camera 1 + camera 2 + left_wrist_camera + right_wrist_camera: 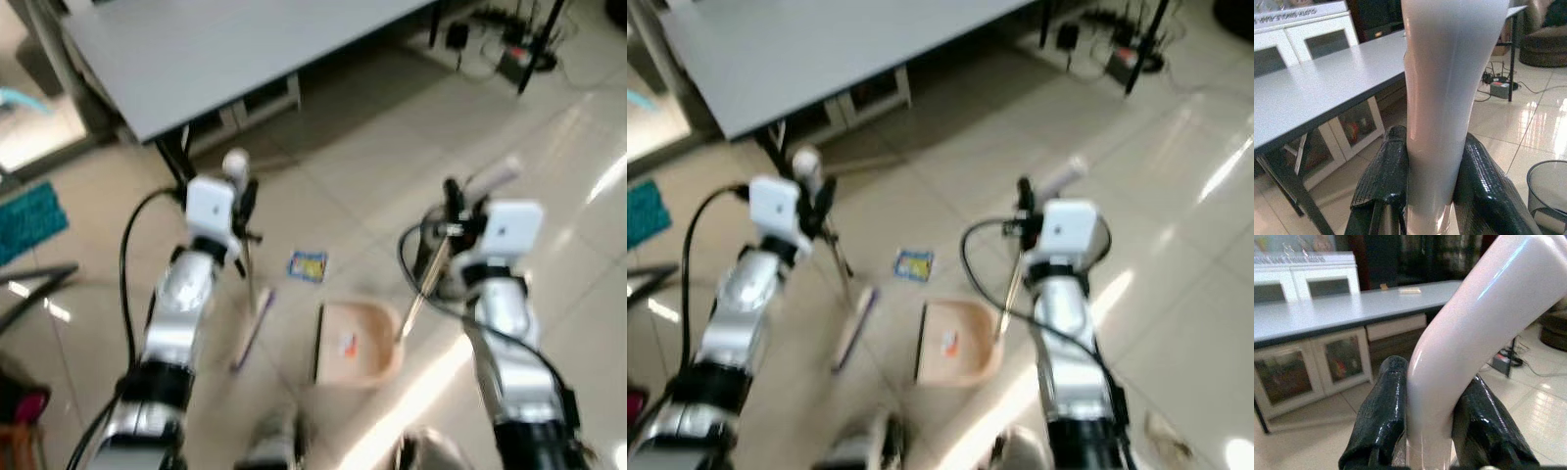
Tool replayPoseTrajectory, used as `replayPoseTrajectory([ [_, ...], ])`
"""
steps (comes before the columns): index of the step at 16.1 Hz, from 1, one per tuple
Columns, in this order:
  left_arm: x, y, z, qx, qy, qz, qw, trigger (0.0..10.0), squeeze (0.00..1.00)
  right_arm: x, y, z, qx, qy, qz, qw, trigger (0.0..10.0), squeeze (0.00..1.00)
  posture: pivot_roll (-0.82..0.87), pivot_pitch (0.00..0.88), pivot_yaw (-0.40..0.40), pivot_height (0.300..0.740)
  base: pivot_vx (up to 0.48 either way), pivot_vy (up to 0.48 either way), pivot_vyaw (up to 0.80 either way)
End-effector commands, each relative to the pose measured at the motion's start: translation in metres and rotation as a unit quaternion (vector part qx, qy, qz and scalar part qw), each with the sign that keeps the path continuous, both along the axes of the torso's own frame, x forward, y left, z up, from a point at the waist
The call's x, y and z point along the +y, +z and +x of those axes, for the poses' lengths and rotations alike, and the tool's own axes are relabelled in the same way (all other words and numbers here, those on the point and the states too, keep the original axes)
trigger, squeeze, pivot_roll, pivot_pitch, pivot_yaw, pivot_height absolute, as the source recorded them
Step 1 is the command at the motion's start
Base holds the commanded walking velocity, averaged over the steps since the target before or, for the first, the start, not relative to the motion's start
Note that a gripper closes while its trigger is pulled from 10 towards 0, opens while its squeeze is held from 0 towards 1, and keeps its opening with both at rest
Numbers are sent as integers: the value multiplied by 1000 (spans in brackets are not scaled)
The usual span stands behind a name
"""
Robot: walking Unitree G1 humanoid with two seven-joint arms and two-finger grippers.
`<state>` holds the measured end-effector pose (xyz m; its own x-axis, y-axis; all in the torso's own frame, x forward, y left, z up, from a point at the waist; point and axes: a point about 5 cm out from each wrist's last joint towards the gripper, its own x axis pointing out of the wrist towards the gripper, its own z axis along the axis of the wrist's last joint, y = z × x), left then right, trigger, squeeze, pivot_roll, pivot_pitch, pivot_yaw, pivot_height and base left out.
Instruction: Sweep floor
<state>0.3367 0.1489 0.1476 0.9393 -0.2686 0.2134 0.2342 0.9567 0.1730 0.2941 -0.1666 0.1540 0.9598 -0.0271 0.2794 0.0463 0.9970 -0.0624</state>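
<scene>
The left gripper point(1430, 196) is clamping its fingers on the pale handle of a broom point(253, 328), keeping the head down on the floor point(392, 147) for sweeping. The right gripper point(1432, 431) is squeezing the bent handle of a dustpan point(358, 343), holding the pan flat on the tiles with its open edge facing the broom. A small blue-and-yellow wrapper point(308, 265) is lying just beyond the pan, out on the open floor, probably the next target.

No legible text, labels or numbers.
</scene>
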Motion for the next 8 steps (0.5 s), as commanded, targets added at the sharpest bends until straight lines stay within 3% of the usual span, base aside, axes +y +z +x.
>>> replayPoseTrajectory([
  [1,8,4,0,-8,16,1,1000,10000,0,5,6,4,-9,8,-8,1000,10000,0,4,120,110,740,416,0,800],
  [4,7,6,0,-5,27,-1,1000,10000,0,1,10,8,-10,4,-16,1000,10000,0,0,106,86,740,420,0,800],
  [8,12,8,-1,-7,45,-6,999,10000,0,-1,16,12,-25,5,-15,1000,10000,0,3,91,62,740,423,0,0],
])
